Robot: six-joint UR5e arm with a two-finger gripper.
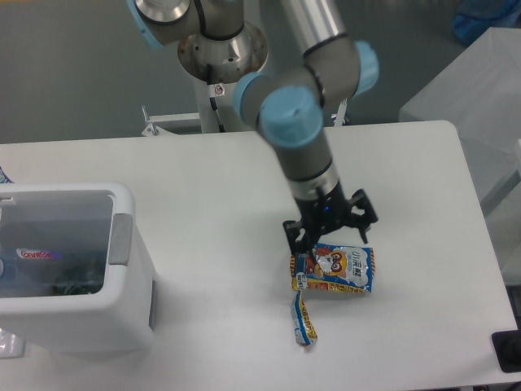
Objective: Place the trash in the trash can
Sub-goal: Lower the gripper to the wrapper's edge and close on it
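A blue-and-yellow snack packet (338, 271) with a cartoon animal lies flat on the white table, right of centre. A thin torn wrapper strip (304, 320) trails from its lower left corner. My gripper (331, 244) hangs well above the packet, open, its fingers still clear of it. The white trash can (130, 293) stands at the left edge of the table. Through its opening I see a crushed clear bottle with a pink label (37, 255).
The arm's base column (224, 49) rises behind the table's far edge. A black object (508, 352) sits at the lower right corner. White covered furniture (480, 90) stands to the right of the table.
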